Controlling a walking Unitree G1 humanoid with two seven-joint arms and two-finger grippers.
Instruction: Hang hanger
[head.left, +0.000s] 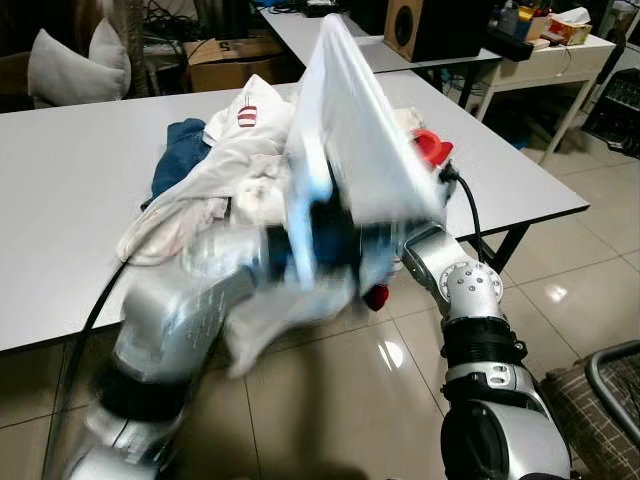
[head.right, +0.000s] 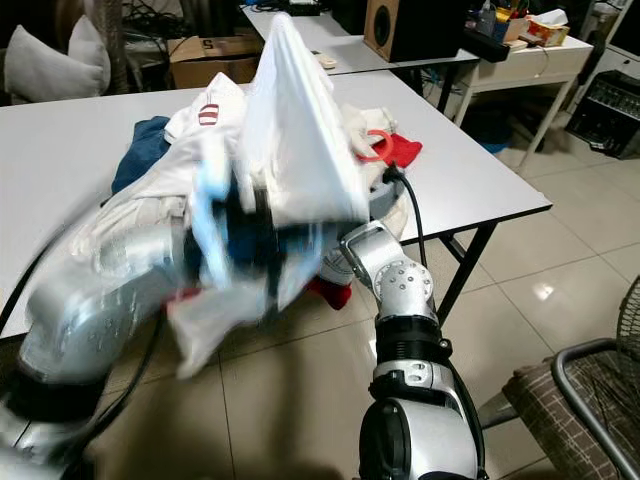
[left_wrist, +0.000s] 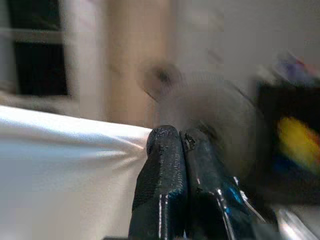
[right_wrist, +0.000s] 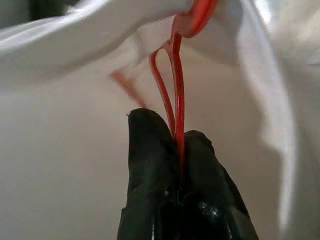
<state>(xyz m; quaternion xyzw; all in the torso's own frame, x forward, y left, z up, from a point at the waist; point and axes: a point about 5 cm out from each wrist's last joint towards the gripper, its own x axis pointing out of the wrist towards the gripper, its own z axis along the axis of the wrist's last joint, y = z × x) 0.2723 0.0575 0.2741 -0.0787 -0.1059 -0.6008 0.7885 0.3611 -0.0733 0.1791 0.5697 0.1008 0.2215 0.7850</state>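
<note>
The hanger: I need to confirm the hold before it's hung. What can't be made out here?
- Red hanger: garment covers its shape; right gripper clamps its wire.
- Left gripper: shut on white cloth; background blurred.
- Left arm: motion-blurred, head views.

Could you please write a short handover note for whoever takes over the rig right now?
Left gripper: shut on the edge of the white garment, raised above the table.
Right gripper: shut on the red hanger, with white cloth all around it.
Other clothes lie in a clothes pile on the table behind; a red garment lies by it.
Done: garment and hanger both gripped.
Left: whether the hanger is fully seated in the garment cannot be told, and it is not yet hung.
</note>
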